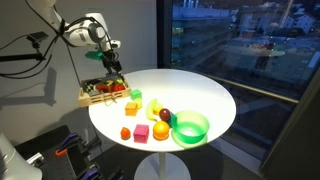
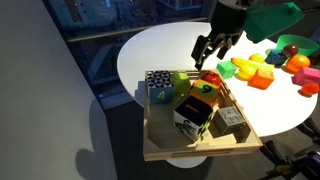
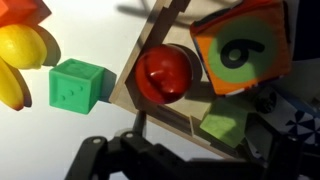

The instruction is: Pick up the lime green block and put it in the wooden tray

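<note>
The lime green block (image 3: 224, 126) lies inside the wooden tray (image 3: 127, 78), next to a red ball (image 3: 165, 72) and an orange cube (image 3: 245, 45). In an exterior view the block (image 2: 180, 80) sits near the tray's far end, and the tray (image 2: 200, 151) holds several patterned cubes. My gripper (image 2: 210, 55) hangs just above the tray's far end with its fingers spread and nothing between them. In the wrist view its dark fingers (image 3: 190, 152) frame the bottom edge, close over the block. The tray (image 1: 90, 97) sits at the table's left edge under my gripper (image 1: 112, 66).
A darker green cube (image 3: 68, 85) and a yellow banana toy (image 3: 20, 55) lie on the white table just outside the tray. A round green bowl (image 1: 190, 127), a pink block (image 1: 141, 132), an orange block (image 1: 132, 108) and orange fruit (image 1: 160, 129) stand on the round table (image 1: 205, 95).
</note>
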